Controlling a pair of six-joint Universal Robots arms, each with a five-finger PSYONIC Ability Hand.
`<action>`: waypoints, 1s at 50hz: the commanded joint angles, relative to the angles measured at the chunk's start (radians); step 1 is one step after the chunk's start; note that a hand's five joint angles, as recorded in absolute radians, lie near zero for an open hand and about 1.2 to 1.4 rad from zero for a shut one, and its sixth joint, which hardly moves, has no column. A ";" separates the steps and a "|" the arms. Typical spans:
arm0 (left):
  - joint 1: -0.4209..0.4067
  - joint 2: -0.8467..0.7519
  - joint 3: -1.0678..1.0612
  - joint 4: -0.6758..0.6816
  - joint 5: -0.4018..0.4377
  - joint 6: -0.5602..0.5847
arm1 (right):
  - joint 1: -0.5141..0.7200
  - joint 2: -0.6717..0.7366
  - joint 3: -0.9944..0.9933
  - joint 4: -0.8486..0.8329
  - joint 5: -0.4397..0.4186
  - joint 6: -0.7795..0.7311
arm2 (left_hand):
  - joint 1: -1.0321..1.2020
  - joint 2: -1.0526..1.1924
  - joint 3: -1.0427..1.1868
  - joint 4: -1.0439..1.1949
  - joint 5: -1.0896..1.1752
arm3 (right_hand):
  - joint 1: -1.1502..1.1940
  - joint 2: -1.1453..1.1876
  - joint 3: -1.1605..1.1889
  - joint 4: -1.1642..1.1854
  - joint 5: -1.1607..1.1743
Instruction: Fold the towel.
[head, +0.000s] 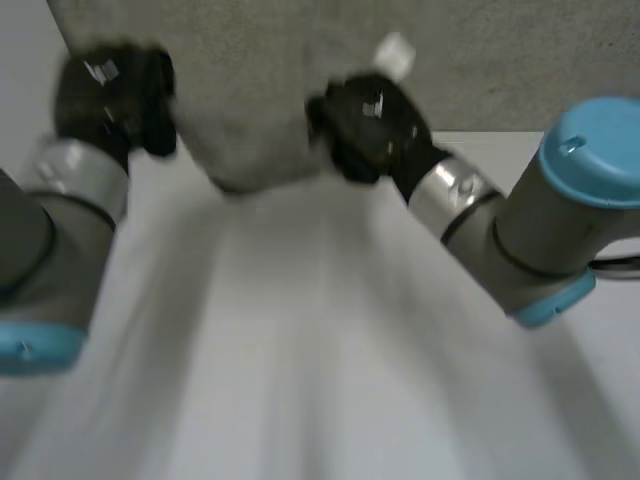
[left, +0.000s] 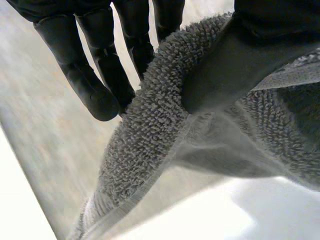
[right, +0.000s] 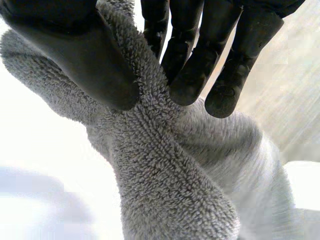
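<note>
The grey terry towel (head: 250, 90) hangs lifted above the white table (head: 300, 350), sagging between my two hands. My left hand (head: 110, 95) holds its left edge. In the left wrist view the thumb (left: 235, 65) and fingers (left: 95, 75) pinch a thick fold of towel (left: 150, 135). My right hand (head: 370, 125) grips the right edge, with a white tag (head: 394, 52) sticking up above it. The right wrist view has the thumb (right: 90, 65) pressing a roll of towel (right: 160, 175) against the fingers (right: 200, 65).
Under and in front of the lifted towel lies bare white table. My grey arms with light-blue caps come in from both sides, the right elbow (head: 580, 210) standing high at the right.
</note>
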 joint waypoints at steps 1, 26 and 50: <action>-0.009 -0.072 -0.247 0.037 0.056 0.021 | -0.007 0.014 0.122 0.164 0.006 -0.092 | -0.032 -0.082 -0.146 -0.114 -0.230 | 0.107 0.091 0.067 0.064 0.102; 0.045 0.066 -0.439 0.049 0.065 0.027 | -0.135 0.049 0.015 0.419 0.031 -0.110 | -0.032 -0.082 -0.146 -0.114 -0.230 | -1.040 -1.056 -1.080 -1.083 -1.045; 0.061 0.093 -0.534 0.054 0.080 0.025 | -0.113 0.379 -0.171 0.367 0.043 -0.188 | -0.032 -0.082 -0.146 -0.114 -0.230 | -0.638 -0.653 -0.678 -0.680 -0.643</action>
